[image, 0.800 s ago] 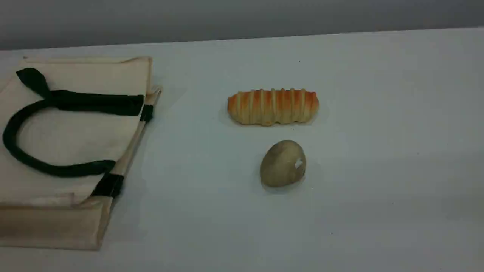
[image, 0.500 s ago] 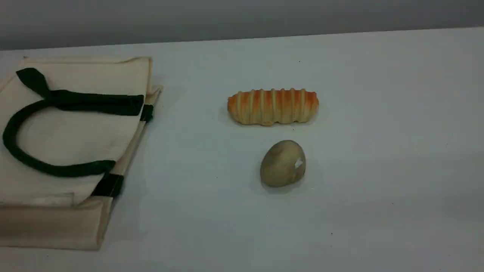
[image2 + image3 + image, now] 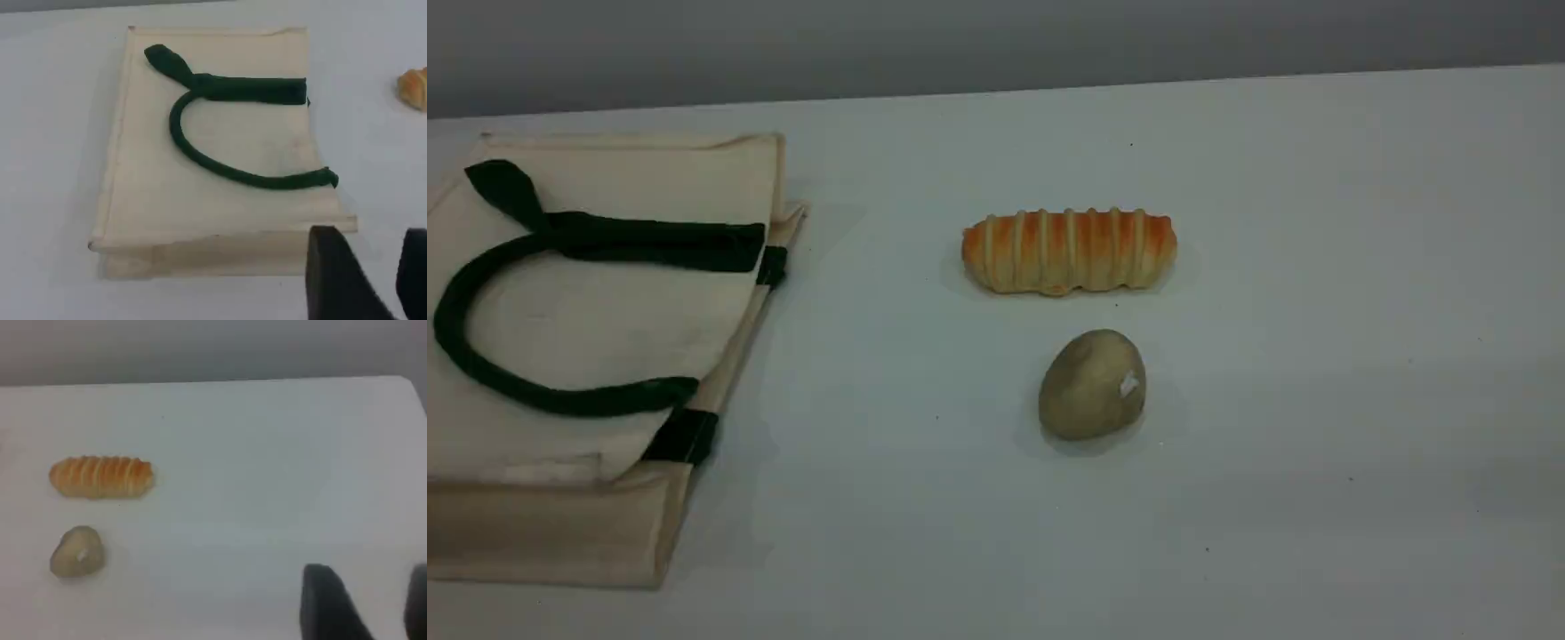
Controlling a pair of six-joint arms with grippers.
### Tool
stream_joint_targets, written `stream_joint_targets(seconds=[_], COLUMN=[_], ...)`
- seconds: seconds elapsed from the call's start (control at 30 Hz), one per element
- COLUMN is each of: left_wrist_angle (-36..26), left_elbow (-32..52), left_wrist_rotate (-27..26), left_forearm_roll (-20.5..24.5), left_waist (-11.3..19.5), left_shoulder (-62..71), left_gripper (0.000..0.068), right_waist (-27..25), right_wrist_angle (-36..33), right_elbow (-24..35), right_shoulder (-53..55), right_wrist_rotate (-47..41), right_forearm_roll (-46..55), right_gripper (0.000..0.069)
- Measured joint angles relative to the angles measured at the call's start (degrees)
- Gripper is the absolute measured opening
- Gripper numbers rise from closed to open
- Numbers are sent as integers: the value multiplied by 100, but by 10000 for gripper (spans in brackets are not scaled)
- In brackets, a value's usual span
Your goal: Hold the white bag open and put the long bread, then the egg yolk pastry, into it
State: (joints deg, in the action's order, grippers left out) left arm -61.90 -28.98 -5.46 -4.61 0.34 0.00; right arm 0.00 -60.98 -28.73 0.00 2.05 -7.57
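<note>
The white bag (image 3: 614, 311) lies flat and closed at the table's left, its dark green handle (image 3: 560, 400) looped on top. The long bread (image 3: 1069, 252) rests mid-table, with the egg yolk pastry (image 3: 1092, 384) just in front of it. Neither arm shows in the scene view. In the left wrist view the bag (image 3: 220, 207) fills the middle, and my left gripper (image 3: 370, 232) hovers open off its near right corner, holding nothing. The right wrist view shows the bread (image 3: 101, 477) and the pastry (image 3: 76, 551) far left of my right gripper (image 3: 368, 570), which is open and holds nothing.
The white table (image 3: 1316, 267) ends at a far edge against a grey wall (image 3: 996, 44). One end of the bread (image 3: 415, 87) peeks in at the right edge of the left wrist view. The table's right corner (image 3: 410, 383) shows in the right wrist view.
</note>
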Motion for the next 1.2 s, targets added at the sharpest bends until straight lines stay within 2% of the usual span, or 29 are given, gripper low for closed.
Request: stream_joint_targets(seconds=[0.17,0.53,0.63,0.73,0.93,1.2], left_wrist_angle=[0,0,140,546,1354,1424], left_elbow=[0,0,-115,-376,-1193,-2526], left_wrist_rotate=[0,0,0,39,404,320], left_forearm_roll=[0,1,92,201,195,254], left_waist=[-237,-237,-237,-237,-237,-237], left_shoulder=[0,16,215,581,1853,4375], left_gripper=[241,241,241,241,241,241], right_waist=[5,5,5,5,0,5], right_wrist_angle=[0,0,231,607,1081,1066], right_elbow=[0,-18,-189,-506,-1534,-3004], right_shoulder=[0,0,30,404,2022,4576], right_wrist_rotate=[0,-49,-93,-88,108,123], right_forearm_roll=[5,-42,-119,-119,-114,-146], right_gripper=[242,242,242,242,242,242])
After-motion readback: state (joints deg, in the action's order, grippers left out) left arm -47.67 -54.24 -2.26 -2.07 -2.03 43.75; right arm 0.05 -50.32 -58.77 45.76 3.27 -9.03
